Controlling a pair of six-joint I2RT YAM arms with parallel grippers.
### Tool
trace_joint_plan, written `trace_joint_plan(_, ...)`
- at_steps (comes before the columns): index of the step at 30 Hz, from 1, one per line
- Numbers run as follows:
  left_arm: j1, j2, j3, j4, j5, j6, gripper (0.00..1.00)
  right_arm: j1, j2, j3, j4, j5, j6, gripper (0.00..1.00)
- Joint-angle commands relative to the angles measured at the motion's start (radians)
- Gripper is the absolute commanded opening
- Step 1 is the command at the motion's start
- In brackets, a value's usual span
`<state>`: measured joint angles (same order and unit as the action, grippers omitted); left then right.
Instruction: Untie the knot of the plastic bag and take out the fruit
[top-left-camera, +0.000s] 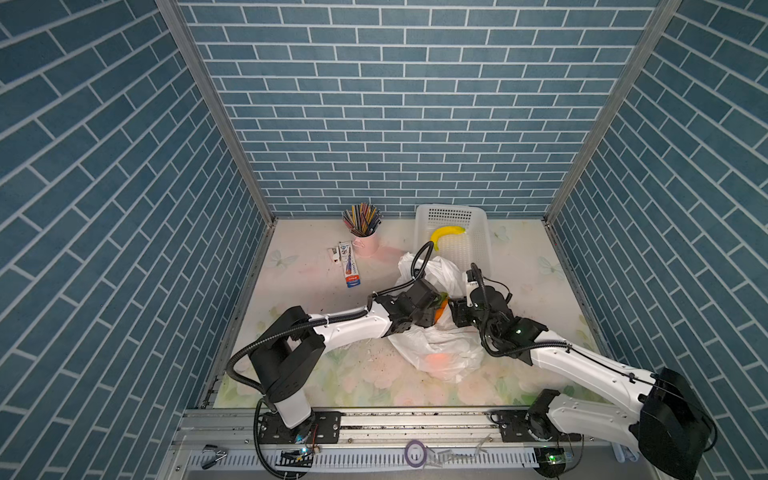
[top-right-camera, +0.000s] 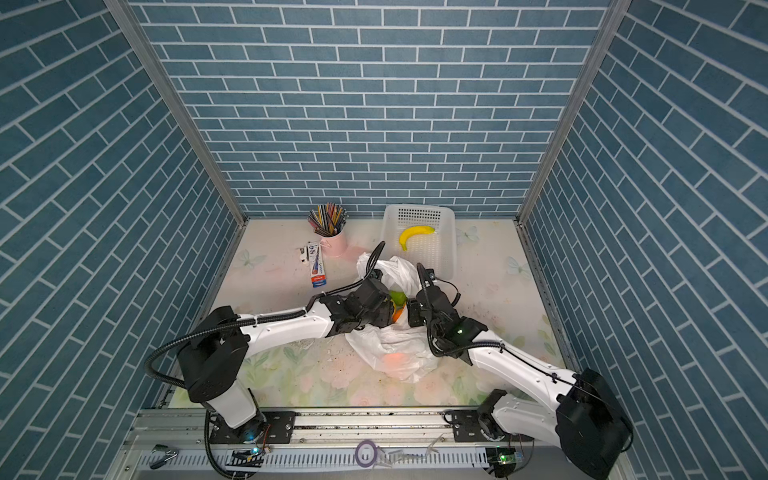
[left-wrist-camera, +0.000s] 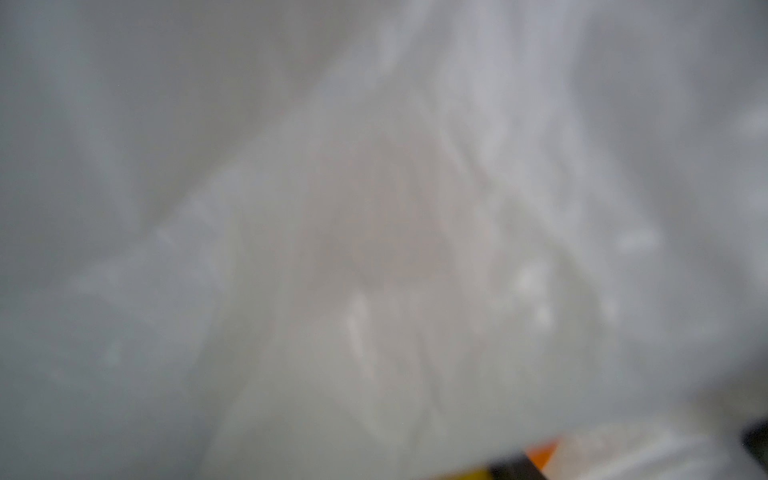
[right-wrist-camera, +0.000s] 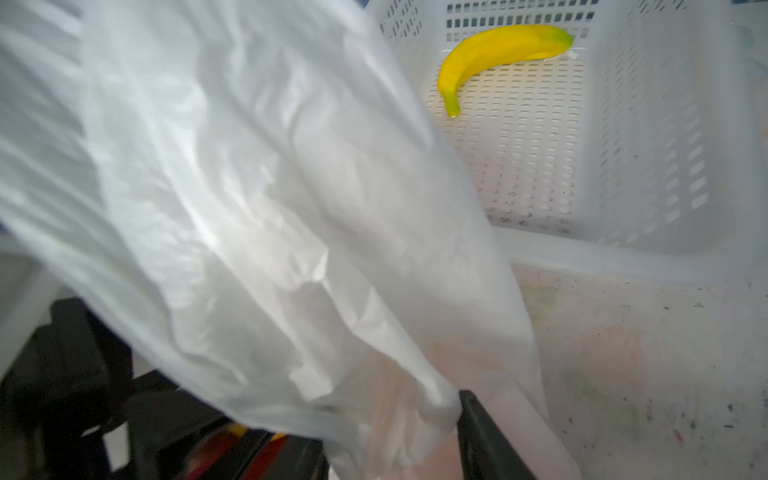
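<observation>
Plastic takes up the middle of the pale, flower-printed table: the large, thin, crinkled white plastic bag lies there, and at its 6 o'clock end a round orange fruit glows through the film. Past that bulge both arms meet over the bag's middle. The black left gripper comes in from 9 o'clock and the black right gripper from 3 o'clock, tips nearly facing. Between them a small green fruit and a second orange piece show in the bag. The left wrist view is filled by the blurred bag, so whether the left jaws are spread or pinching cannot be told. In the right wrist view a fold of the bag bunches against one black finger; the right jaws are part open and do not clamp it. At 1 o'clock, just beyond the bag, stands a white perforated plastic basket holding a curved yellow banana. Toward 11 o'clock lie a narrow white-and-blue carton and a pink cup of coloured pencils.
</observation>
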<state>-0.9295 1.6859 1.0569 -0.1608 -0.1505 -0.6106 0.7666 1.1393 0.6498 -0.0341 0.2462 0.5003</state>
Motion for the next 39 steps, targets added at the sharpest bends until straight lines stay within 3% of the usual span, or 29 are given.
trace_joint_plan(1,0.000,-0.061,-0.052,0.105,0.057,0.075,0.36,-0.032,0.019,0.053,0.019,0.044,0.014,0.49)
trace_joint_plan(14,-0.001,-0.207,-0.159,0.331,0.112,0.275,0.28,-0.095,0.110,0.122,-0.029,-0.010,-0.012,0.55)
trace_joint_plan(22,-0.001,-0.285,-0.213,0.430,0.176,0.422,0.28,-0.107,0.138,0.139,-0.067,-0.039,-0.014,0.58)
trace_joint_plan(30,-0.006,-0.370,-0.286,0.568,0.210,0.489,0.28,-0.129,0.146,0.135,-0.092,-0.056,0.012,0.59)
trace_joint_plan(39,-0.006,-0.387,-0.331,0.667,0.211,0.577,0.28,-0.164,0.010,0.166,-0.174,-0.303,0.048,0.73)
